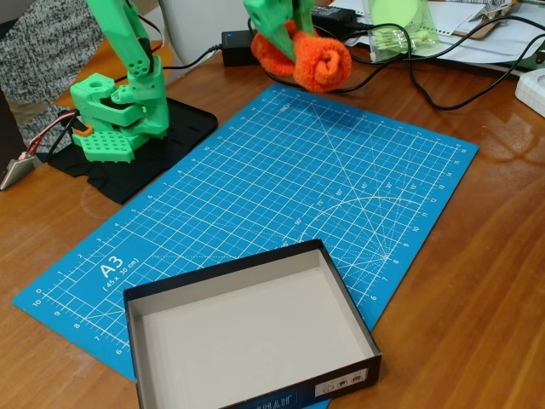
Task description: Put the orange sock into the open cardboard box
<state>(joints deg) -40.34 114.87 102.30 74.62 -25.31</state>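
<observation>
The orange sock (317, 58) hangs in the air at the top of the fixed view, bunched and fuzzy, above the far edge of the blue mat. My green gripper (277, 30) is shut on its upper left part; the fingertips are buried in the cloth. The open cardboard box (136, 328) lies at the bottom of the picture, on the near edge of the mat, with black outer walls, a grey-beige inside with nothing in it, and a white label on its near wall. The sock is well above and behind the box.
A blue A3 cutting mat (341, 170) covers the middle of the wooden table. The arm's green base (115, 115) stands on a black plate at the left. Black cables (426, 81), a power brick (238, 44) and papers lie along the far edge.
</observation>
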